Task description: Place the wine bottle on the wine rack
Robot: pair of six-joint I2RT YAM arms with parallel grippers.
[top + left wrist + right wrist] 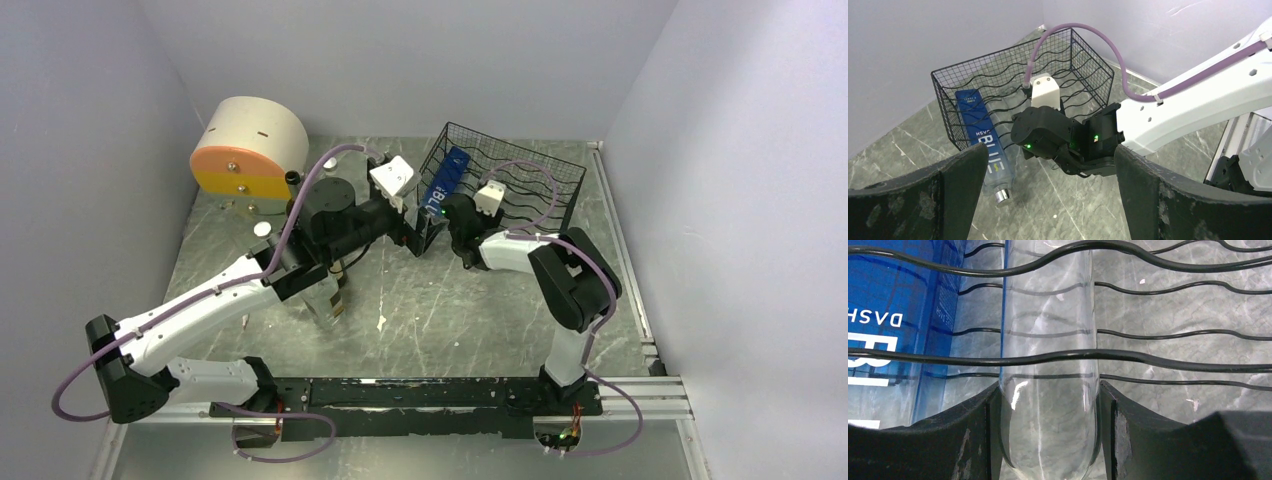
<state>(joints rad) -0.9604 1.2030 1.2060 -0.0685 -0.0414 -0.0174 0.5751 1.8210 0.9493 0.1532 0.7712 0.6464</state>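
The wine bottle [1048,405] — clear glass — sits between the right gripper [1048,440] fingers, held tight, its long side running down a dip in the wine rack [540,185] — the left gripper [1048,200] waits wide open nearby

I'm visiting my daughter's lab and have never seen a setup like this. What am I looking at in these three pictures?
Two robot arms stand on a table. The overhead picture shows both; the other two come from cameras on their wrists. A black wire wine rack sits at the back, with a blue-labelled bottle lying in it. The right arm's fingers clasp a clear bottle beside it. The left arm's fingers are open, holding nothing.
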